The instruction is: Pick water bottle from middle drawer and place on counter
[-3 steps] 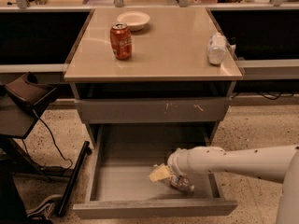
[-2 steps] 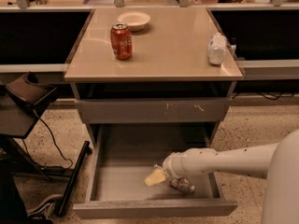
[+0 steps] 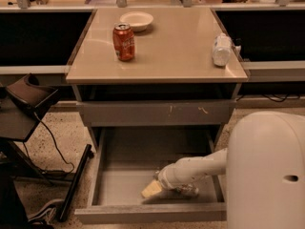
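No writing can be read here. The red soda can [image 3: 123, 42] carries pale markings that cannot be made out. The tool [image 3: 151, 190] sits low inside the open middle drawer [image 3: 121, 182].

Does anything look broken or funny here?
The closed drawer front has pale scratch marks on its right half, like chipped paint. The white bottle sits very near the right edge of the counter. The pincer is down in the open drawer, beside the water bottle.

Red soda can [image 3: 124, 42] near bowl [image 3: 137, 20], white bottle [image 3: 221, 49] apart
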{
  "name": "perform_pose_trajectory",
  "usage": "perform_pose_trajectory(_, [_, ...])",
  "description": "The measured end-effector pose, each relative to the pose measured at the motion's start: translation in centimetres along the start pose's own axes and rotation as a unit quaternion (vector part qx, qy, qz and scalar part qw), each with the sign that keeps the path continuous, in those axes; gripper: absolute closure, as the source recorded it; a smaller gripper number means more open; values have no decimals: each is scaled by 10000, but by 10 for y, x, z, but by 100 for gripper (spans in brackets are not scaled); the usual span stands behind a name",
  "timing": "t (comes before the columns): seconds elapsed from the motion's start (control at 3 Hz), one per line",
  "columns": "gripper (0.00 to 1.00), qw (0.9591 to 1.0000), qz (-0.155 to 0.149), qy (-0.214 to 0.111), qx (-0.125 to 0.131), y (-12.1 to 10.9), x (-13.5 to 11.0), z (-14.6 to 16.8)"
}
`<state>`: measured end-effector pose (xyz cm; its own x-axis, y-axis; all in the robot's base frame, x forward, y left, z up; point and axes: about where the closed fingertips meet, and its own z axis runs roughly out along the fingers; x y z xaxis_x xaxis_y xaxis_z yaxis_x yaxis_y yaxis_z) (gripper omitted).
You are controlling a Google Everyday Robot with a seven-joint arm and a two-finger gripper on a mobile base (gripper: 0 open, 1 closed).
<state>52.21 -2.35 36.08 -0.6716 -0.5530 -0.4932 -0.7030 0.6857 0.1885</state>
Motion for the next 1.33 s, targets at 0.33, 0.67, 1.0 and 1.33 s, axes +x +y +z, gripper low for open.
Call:
perform_pose_trajectory(0.33, [0, 10000, -29, 22, -7, 1, -1, 3])
perform_pose_trajectory(0.67, [19, 10000, -29, 22, -7, 1, -1, 3])
perform_pose_trajectory(1.0, [42, 10000, -29, 22, -7, 1, -1, 3])
perform_pose_trajectory(1.33, [65, 10000, -20, -45, 6, 0, -1, -1])
